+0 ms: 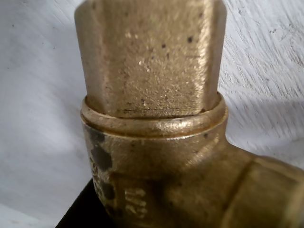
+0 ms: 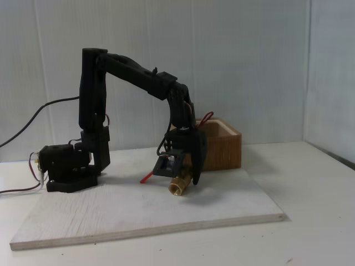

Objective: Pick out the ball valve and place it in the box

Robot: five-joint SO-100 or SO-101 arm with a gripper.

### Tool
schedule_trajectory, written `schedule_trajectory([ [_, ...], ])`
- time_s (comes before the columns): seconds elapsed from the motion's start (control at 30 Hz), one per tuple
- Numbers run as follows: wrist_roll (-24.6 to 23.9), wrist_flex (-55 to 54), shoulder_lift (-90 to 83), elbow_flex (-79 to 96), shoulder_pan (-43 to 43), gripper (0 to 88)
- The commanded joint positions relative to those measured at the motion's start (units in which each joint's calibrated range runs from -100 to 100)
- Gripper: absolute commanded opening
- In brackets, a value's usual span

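The ball valve (image 2: pixel 178 187) lay in the hand (image 2: pixel 186 178), brass body seen against the white board (image 2: pixel 138 213), its thin red lever (image 2: pixel 147 177) sticking out to the left in the fixed view. In the wrist view the brass (image 1: pixel 152 118) sat right up against the lens: a hex end on top, a collar below it, a branch running off to the lower right, w/ raised lettering too blurred to read. The hand was closed onto the valve; its black fingers came down on either side of the fitting, though the exact contact pts were hard to make out. Whether the valve had fully cleared the board I couldn't tell for sure.

Behind and to the right in the fixed view stood the wooden box (image 2: pixel 222 149), open-topped, resting partly on the board. The arm's base (image 2: pixel 66 172) sat at the board's left end, w/ cables trailing off over the pale surface (image 2: pixel 316 221).

My read: grip closed, state of the lift unclear. The next move called for height to get over the near wall, then a swing back toward the box before letting go; the long lever could catch on the rim.
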Motion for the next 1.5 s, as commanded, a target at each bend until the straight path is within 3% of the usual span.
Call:
schedule_trajectory([
  [0.0, 0.20, -2.29, 0.35, -0.27, 0.57, 4.4],
  [0.1, 0.20, -2.29, 0.35, -0.18, 0.57, 0.1],
  [0.67, 0.20, -1.86, -7.20, -1.45, 1.89, 1.4],
  [1.07, 0.15, 19.23, -15.59, -8.40, 1.38, 1.4],
  [1.47, 0.15, 20.43, -16.27, -8.85, 1.38, 1.4],
])
